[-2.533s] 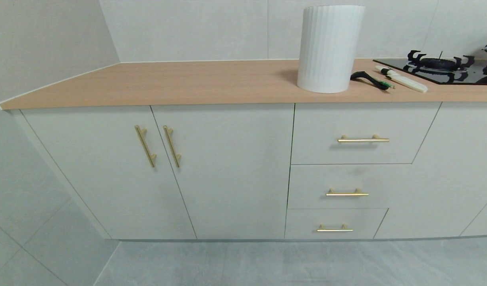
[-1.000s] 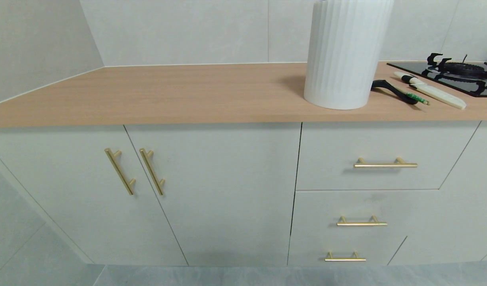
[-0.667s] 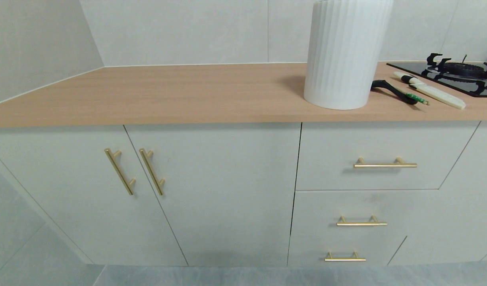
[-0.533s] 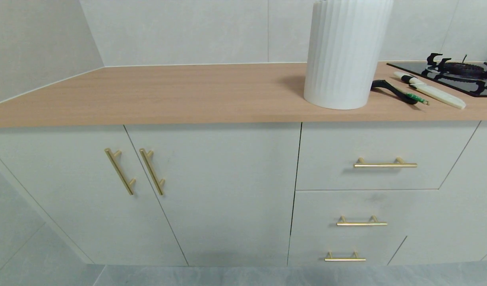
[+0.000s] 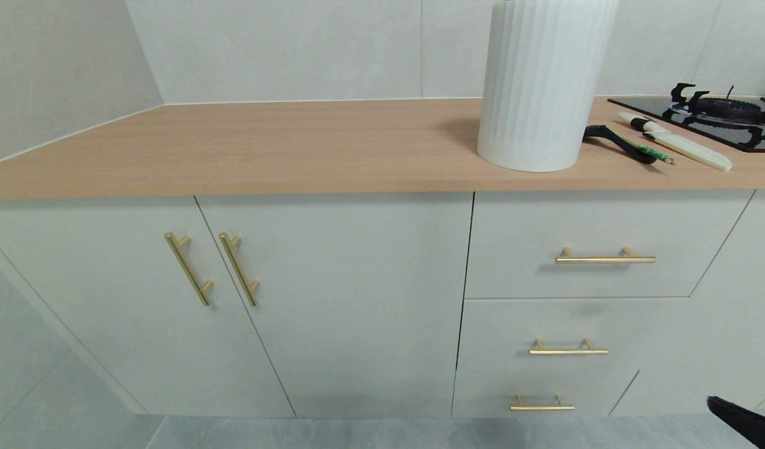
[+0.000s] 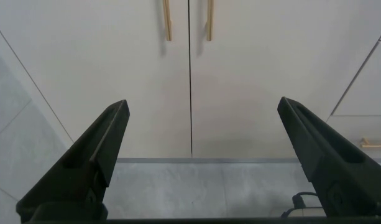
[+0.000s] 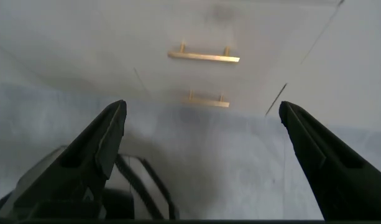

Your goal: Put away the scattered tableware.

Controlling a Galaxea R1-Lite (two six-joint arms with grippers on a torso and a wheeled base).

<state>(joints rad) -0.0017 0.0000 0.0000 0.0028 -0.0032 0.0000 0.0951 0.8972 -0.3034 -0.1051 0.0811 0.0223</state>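
On the wooden counter point(image 5: 282, 146) stands a tall white ribbed holder point(image 5: 541, 84). Just right of it lie a black-handled utensil point(image 5: 616, 142) and a long white utensil point(image 5: 682, 144). My left gripper point(image 6: 202, 107) hangs low and open, empty, facing the double cabinet doors point(image 6: 190, 74). My right gripper point(image 7: 202, 109) is open and empty too, low above the floor, facing the lower drawer handles point(image 7: 204, 57). A dark tip of my right arm point(image 5: 745, 419) shows at the bottom right of the head view.
A black hob point(image 5: 726, 115) sits at the counter's far right. Below are two doors with gold handles point(image 5: 188, 268) and three drawers with gold handles point(image 5: 605, 257). A wall closes off the left side. Grey tiled floor point(image 5: 382, 433) lies in front.
The head camera came closer to the cabinet early on, then held still. The dark tip of my right arm has just entered the head view at the bottom right.
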